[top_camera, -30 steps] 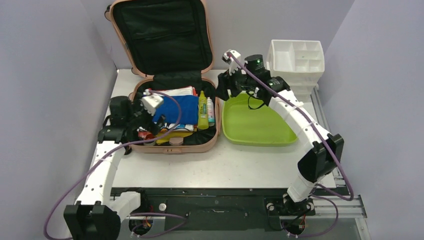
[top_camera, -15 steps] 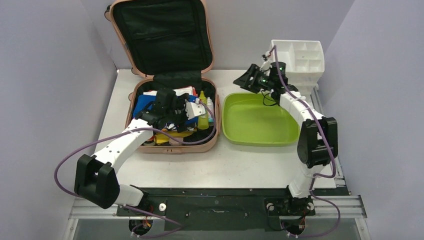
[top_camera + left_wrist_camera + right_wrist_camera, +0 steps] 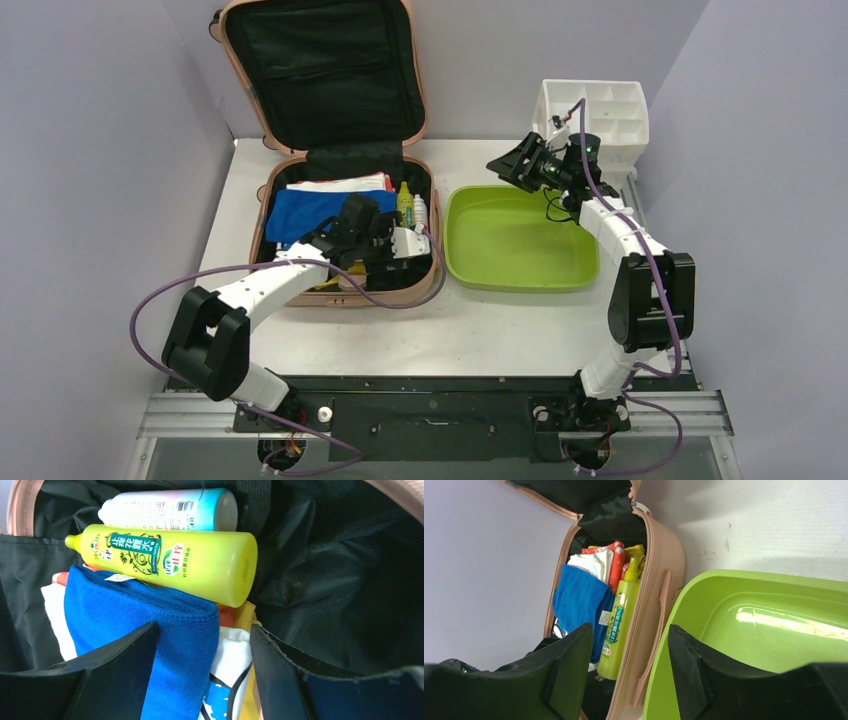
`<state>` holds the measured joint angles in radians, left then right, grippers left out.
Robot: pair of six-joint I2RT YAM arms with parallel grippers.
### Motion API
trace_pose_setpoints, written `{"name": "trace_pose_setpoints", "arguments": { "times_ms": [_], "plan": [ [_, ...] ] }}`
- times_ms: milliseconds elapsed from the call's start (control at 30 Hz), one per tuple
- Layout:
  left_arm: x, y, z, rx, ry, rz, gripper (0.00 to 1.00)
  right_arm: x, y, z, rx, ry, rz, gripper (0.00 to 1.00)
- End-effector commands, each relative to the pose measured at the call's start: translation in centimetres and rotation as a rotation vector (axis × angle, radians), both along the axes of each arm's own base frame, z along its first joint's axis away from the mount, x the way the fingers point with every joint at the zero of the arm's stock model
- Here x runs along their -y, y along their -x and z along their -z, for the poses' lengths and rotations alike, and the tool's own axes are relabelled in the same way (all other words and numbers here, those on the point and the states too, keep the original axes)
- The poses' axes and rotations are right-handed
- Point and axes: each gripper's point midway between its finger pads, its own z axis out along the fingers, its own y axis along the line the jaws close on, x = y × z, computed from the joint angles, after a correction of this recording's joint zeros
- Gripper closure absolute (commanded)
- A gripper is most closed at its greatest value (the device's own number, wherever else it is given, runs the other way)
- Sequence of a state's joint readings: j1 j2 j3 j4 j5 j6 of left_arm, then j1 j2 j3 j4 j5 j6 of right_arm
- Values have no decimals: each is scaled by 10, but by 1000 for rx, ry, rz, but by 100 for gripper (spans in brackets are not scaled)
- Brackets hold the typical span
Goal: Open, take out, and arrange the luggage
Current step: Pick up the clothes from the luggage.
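Note:
The salmon-pink luggage lies open on the table, its lid propped up at the back. Inside are a blue towel, a yellow bottle and a white bottle. My left gripper is down in the right front part of the case. In the left wrist view its jaws stand apart over the edge of the blue towel and a white-and-blue cloth, just short of the yellow bottle. My right gripper hangs open and empty over the far rim of the lime-green tray.
A white compartmented organizer stands at the back right, just behind the right wrist. The lime-green tray sits close beside the luggage shell. Grey walls close in the table on three sides.
My left arm swung from the case's left side to its right front, and its jaws narrowed. The blue towel now lies flat at the back left. My right gripper drew back rightwards toward the organizer.

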<state>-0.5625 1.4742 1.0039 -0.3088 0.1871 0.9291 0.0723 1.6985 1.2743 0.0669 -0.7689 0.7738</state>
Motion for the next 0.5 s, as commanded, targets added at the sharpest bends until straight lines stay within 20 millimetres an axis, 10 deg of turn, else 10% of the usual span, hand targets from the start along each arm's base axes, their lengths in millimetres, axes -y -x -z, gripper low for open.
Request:
{"name": "trace_pose_setpoints", "arguments": {
  "times_ms": [0,467],
  "plan": [
    [4,-22,-15,100,19,-36,39,-2,6,-24,77,-19,-20,48],
    [6,-35,-32,114,75,-113,92,-42,17,-30,38,-70,-87,48]
  ]
}}
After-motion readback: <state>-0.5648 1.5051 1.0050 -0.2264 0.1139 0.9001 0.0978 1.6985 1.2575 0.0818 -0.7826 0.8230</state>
